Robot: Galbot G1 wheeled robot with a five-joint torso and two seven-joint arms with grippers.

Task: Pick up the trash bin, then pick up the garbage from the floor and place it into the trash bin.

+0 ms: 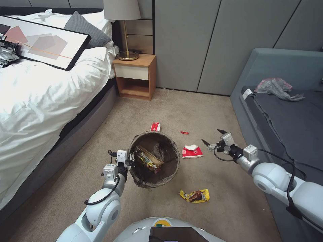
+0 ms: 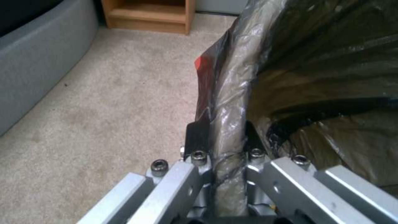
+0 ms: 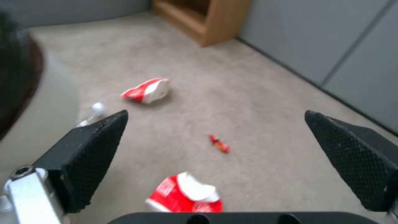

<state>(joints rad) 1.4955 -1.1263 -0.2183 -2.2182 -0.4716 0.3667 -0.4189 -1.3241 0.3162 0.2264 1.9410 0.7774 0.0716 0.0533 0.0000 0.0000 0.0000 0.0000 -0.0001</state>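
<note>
Head view: left tool is pinching trash bin rim w/ bag, right tool is hovering wide over crushed cup; thin grip could slip, tipping bin.

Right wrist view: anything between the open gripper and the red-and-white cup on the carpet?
Nothing visible. The right gripper is open above the crushed red-and-white cup, with other litter on the carpet around it.

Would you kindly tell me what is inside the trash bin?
The trash bin, clamped by the left gripper, holds a dark liner, a colourful snack wrapper and something brown; anything beneath is hidden.
</note>
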